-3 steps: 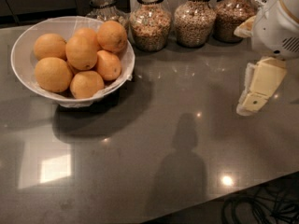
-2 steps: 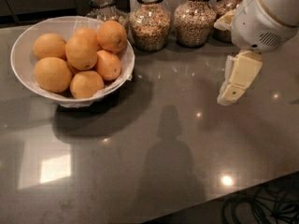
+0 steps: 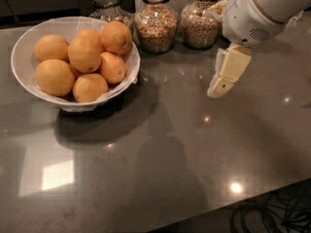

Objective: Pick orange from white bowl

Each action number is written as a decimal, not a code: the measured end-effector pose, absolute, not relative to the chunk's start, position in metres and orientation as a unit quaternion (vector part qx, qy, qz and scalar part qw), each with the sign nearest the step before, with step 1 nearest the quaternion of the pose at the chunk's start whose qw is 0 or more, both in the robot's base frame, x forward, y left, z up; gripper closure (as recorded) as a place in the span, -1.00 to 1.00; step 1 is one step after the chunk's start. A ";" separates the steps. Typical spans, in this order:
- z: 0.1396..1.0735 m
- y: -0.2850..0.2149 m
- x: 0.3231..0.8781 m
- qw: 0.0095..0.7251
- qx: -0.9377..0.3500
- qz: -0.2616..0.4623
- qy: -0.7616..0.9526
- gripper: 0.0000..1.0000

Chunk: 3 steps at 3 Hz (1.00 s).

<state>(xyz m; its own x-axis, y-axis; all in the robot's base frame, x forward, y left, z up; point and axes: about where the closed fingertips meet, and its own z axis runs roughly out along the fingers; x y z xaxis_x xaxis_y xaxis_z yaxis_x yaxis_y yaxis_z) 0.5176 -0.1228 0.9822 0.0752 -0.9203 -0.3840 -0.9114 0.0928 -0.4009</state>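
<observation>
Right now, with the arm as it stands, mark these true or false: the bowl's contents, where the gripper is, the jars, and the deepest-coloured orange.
1. The wide, shallow white bowl holds several oranges. True.
2. The cream-coloured two-finger gripper hangs directly over the bowl. False: it is above the dark grey stone counter, well to the right of the bowl and in front of the jars.
3. Four glass jars of grain stand along the back of the counter. True.
4. The round deep-orange orange lies loose on the counter. False: it sits in the bowl, on top of the pile at its back right.
</observation>
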 end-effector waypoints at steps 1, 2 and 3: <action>0.976 -0.091 0.542 0.322 -0.683 0.011 0.655 -1.00; 0.977 -0.050 0.572 0.356 -0.698 0.032 0.620 -1.00; 0.980 -0.012 0.593 0.385 -0.710 0.055 0.587 -1.00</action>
